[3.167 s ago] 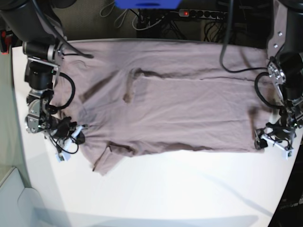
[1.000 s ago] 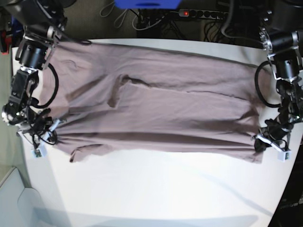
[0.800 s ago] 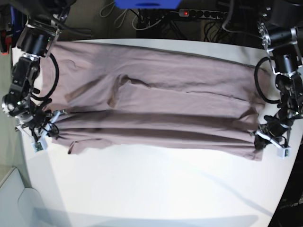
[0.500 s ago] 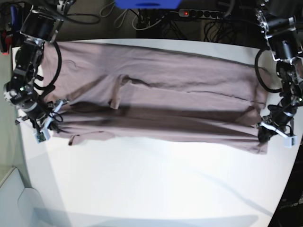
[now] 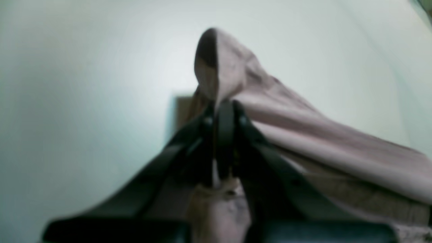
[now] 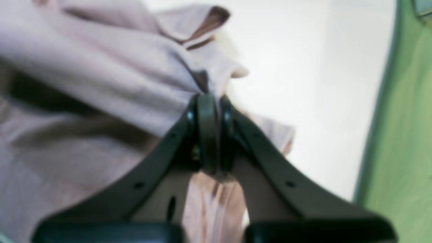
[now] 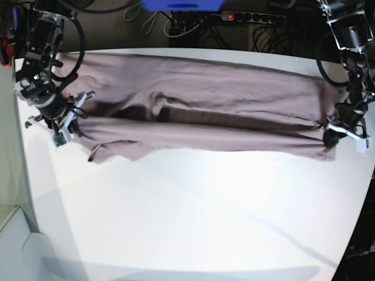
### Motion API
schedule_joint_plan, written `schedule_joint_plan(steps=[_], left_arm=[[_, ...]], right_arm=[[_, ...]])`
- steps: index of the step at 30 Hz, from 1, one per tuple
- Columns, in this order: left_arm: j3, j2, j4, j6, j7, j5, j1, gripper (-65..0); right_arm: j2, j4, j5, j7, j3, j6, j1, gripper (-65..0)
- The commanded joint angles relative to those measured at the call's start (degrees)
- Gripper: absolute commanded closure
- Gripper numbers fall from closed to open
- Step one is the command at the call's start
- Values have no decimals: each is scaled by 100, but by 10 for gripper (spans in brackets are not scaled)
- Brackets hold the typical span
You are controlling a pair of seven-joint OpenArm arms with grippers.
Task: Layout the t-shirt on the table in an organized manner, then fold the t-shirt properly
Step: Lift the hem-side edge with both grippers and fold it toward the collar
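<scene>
With the left end effector (image 7: 329, 136) and right end effector (image 7: 71, 122) each pinched tight on the near edge of the t-shirt (image 7: 199, 111), stretched across the worktop's (image 7: 193, 222) far side, we risk uneven pulling skewing the fold.

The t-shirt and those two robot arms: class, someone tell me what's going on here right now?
Both arms are working on the mauve t-shirt, which is stretched lengthwise across the far part of the white table. The right gripper is shut on the fabric at one end and the left gripper is shut on it at the other. They hold the shirt's near edge raised off the table, with a shadow beneath it. The fold is not finished.
</scene>
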Motion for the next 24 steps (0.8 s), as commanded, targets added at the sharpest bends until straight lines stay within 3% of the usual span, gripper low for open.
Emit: schedule_joint_plan(steps=[1,4,12,24], left_arm=[[-152,-153,104,-7,-176,-81,-26,0],[-310,-153,104,-7,-71,-81,88,0],[-776,-126,183,-7,1099,-81,79,0],[-803,-118,1933,-7,2083,-81,659,0]], right_arm=[[82,112,18,102,22,-51,-10,0],[82,112,18,111,13,-51,-221,0],[82,86,18,111,13,-51,-379,0],[82,77,18,111,13,-51,-397,0]])
